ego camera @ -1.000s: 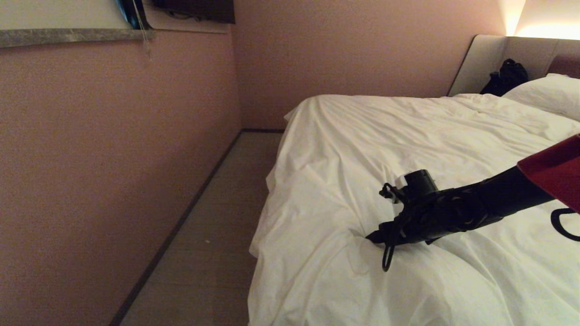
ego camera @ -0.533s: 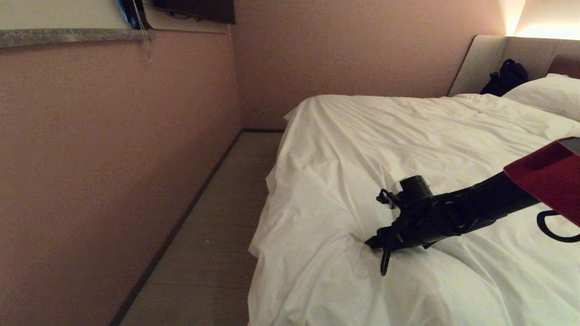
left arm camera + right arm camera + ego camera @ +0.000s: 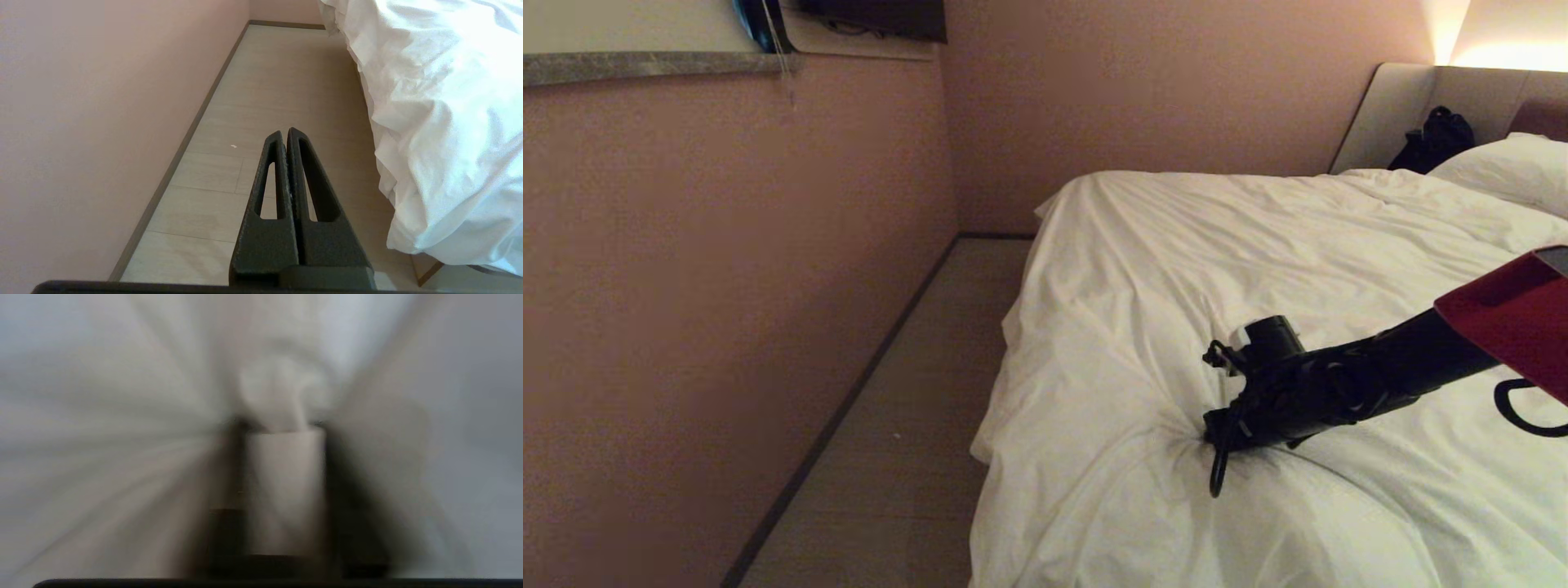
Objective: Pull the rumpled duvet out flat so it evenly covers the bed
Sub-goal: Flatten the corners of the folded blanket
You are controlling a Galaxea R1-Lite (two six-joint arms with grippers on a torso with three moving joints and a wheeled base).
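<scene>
Duvet point(image 3: 1258, 245) fabric bunches inside the right gripper point(image 3: 1207, 431) — clamped on it — left gripper point(image 3: 285, 134) closed, empty.

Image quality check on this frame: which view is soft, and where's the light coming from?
Right wrist view: blurred throughout, the duvet a smear of folds radiating from the right gripper. Head view: dim and warm, one bright glow above the headboard, dark shadow under the right gripper. Left wrist view: sharp, evenly lit, left gripper crisp over the floor.
</scene>
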